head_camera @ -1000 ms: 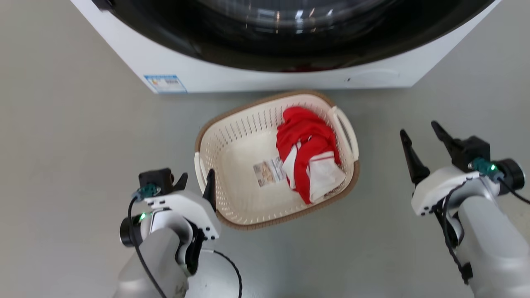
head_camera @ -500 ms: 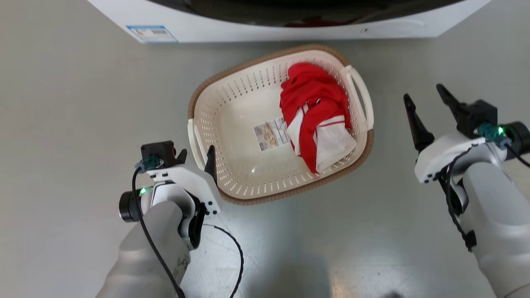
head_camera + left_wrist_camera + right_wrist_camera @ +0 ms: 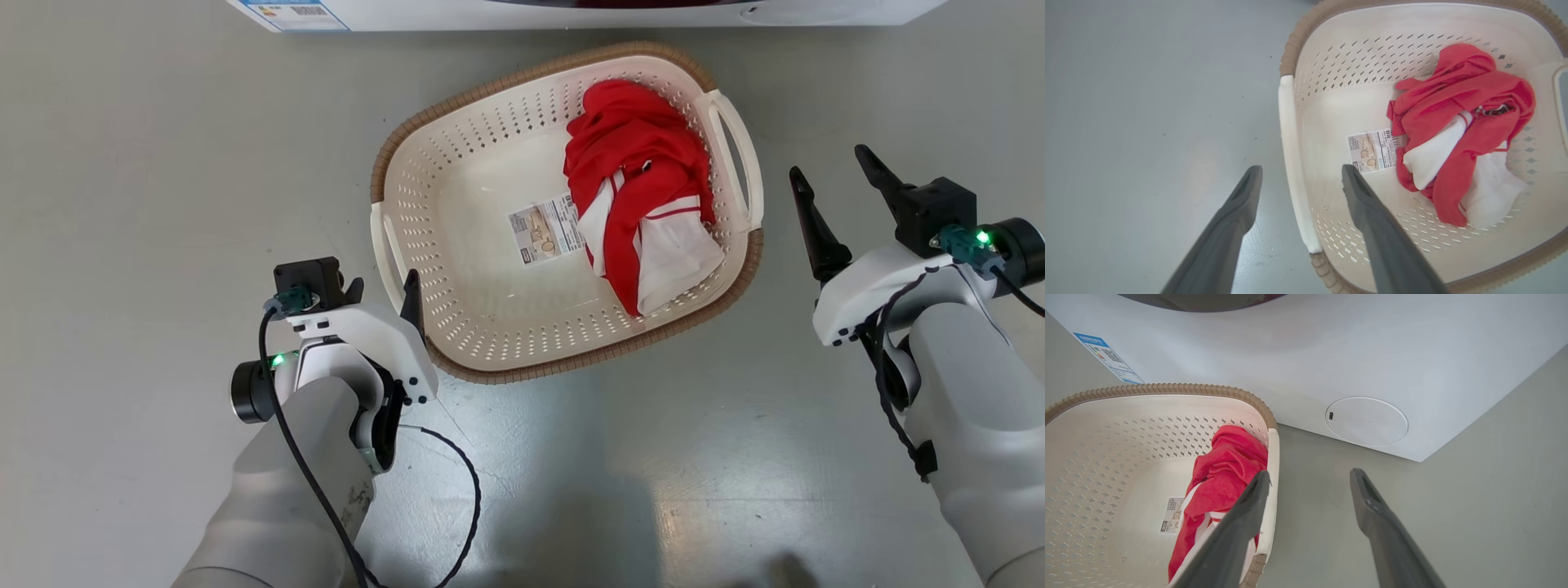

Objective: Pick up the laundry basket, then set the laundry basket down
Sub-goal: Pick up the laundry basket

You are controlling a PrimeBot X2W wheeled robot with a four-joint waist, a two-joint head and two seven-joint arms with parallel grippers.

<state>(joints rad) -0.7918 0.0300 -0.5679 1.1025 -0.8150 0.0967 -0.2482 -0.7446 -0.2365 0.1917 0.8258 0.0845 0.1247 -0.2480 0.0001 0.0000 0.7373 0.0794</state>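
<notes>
The cream-white laundry basket [image 3: 457,237] with its brown rim stands on the grey floor. A red and white garment [image 3: 645,196] lies in its right half beside a paper label [image 3: 545,233]. My left gripper [image 3: 384,286] is open at the basket's left handle [image 3: 1290,163], which runs between the two fingers in the left wrist view; I cannot tell if it touches. My right gripper [image 3: 829,163] is open, just right of the right handle [image 3: 739,163] and apart from it. In the right wrist view its left finger [image 3: 1249,506] overlaps that handle [image 3: 1272,477].
The white washing machine [image 3: 1331,355] stands right behind the basket, its lower edge [image 3: 571,12] at the top of the head view. A black cable [image 3: 457,490] loops from my left forearm. Grey floor lies open to the left, the right and in front.
The head camera has tipped down, so the washing machine has slid up mostly out of the picture and the basket looks larger. My right gripper is now nearer the right handle. Both grippers stay open.
</notes>
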